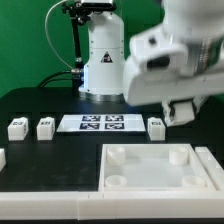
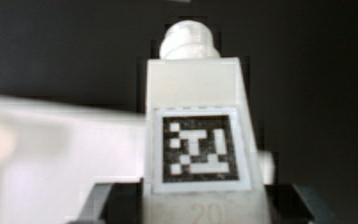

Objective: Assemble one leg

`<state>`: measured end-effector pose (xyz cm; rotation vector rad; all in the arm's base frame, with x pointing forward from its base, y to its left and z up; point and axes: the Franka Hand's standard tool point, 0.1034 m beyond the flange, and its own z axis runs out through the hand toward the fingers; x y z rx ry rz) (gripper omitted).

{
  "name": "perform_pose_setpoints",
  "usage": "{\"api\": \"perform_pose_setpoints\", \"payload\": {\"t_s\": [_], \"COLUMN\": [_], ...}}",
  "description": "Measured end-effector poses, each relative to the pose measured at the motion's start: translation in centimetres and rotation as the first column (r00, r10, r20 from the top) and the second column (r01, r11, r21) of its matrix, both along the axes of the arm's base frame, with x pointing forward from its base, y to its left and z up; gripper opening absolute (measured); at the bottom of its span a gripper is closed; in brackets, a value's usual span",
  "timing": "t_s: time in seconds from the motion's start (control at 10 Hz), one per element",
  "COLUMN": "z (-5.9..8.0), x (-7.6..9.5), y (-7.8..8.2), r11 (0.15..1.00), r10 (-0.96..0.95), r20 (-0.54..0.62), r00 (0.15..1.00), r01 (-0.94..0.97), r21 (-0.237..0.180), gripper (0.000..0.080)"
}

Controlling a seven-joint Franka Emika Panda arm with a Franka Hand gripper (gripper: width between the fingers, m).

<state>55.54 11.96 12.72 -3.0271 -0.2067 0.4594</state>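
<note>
Evidently, the pincer [image 2: 194, 203] was closed on the leg [image 2: 197, 110]. Its dark fingers [image 2: 108, 203] flanked the block's near end, and the tagged face looked toward the wrist camera. A spare leg [image 1: 156, 127] lay on the black counter [image 1: 40, 100] near the pincer, just below it.

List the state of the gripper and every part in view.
gripper: shut on the held leg.
held leg: clamped in the gripper, tag facing the wrist camera.
loose legs: lying on their sides, untouched.
tabletop: lying flat, visible sockets empty.
marker board: lying flat.
</note>
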Motion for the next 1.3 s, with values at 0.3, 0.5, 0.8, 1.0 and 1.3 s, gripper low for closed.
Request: {"api": "perform_pose_setpoints", "payload": {"t_s": [0.3,0.5,0.8,1.0,1.3], "z": [2.8,2.6,3.6,5.0,4.6], "x": [2.4,2.6,5.4,8.3,8.6], "y": [1.8,1.7,-0.7,-2.1,-2.3], "r11": [0.999,0.998,0.998,0.998,0.998], "r10": [-0.038,-0.058,-0.033,-0.049,-0.040], "r20": [0.192,0.369,0.637,0.773,0.766], "r00": [0.981,0.928,0.771,0.632,0.642], "r01": [0.036,0.044,-0.006,-0.001,-0.005], "r21": [0.018,0.046,0.060,0.064,0.056], "gripper": [0.0292,0.0292,0.0294,0.0294,0.0294]}}
